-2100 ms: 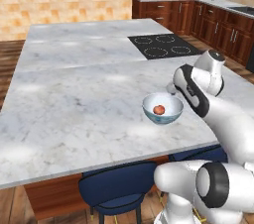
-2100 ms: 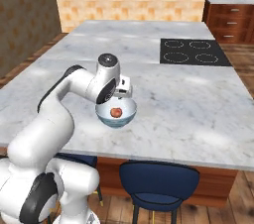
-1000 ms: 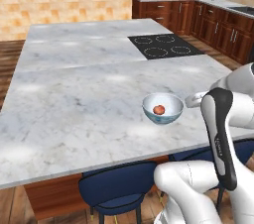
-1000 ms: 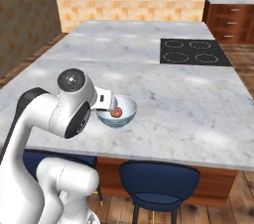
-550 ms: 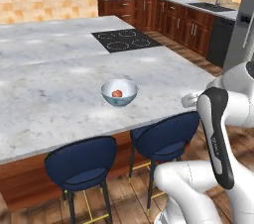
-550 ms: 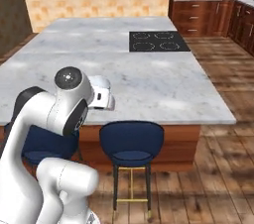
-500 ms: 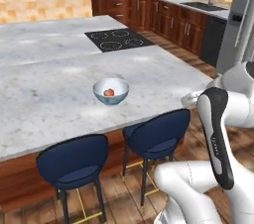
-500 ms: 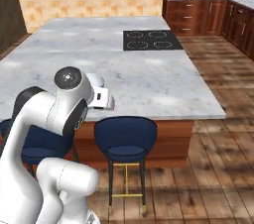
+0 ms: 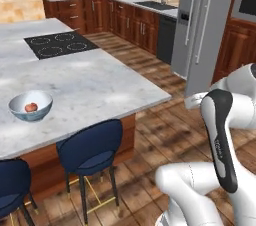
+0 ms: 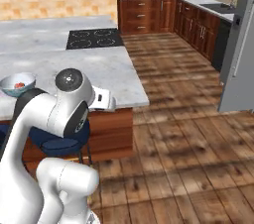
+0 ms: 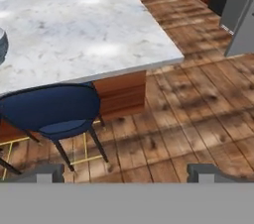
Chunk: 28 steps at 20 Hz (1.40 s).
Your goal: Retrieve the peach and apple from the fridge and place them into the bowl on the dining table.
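My end effector stands wide and empty above plank flooring and a round navy stool. Behind, one deep orange-red fruit sits in the pale blue bowl on the veined marble worktop; the matte grey fridge has a door open.

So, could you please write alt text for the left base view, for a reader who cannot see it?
A pale blue bowl holding one orange-red apple sits on the marble dining table. Navy stools stand at its near edge, and the grey fridge, one door open, stands across the wood floor.
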{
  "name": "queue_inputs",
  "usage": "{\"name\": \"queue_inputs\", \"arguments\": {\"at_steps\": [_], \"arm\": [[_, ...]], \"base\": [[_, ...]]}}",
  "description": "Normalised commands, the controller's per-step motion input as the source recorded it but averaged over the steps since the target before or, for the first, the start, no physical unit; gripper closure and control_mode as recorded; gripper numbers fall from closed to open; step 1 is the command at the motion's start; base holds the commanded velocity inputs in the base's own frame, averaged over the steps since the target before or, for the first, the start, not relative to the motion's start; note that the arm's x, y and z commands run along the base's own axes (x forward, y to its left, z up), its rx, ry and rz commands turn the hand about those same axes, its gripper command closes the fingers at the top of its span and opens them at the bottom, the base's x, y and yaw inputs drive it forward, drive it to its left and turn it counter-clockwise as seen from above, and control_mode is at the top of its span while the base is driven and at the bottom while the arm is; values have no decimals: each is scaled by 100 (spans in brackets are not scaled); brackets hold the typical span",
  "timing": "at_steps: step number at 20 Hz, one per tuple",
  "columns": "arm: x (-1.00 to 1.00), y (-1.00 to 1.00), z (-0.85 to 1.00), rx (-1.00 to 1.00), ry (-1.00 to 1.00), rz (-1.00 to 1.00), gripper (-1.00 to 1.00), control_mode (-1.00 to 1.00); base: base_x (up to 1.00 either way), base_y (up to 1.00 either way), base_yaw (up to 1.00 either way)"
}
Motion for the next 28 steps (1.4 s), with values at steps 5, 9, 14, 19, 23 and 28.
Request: {"name": "queue_inputs", "arguments": {"at_steps": [5,9,14,19,23,28], "arm": [[0,0,0,0,0,0,-100,100],[0,0,0,0,0,0,-100,100],[0,0,0,0,0,0,-100,100],[0,0,0,0,0,0,-100,100],[0,0,0,0,0,0,-100,100],[0,0,0,0,0,0,-100,100]], "base": [[86,-100,-4],[100,-100,5],[100,-100,25],[74,-97,27],[59,-84,24],[93,-24,6]]}}
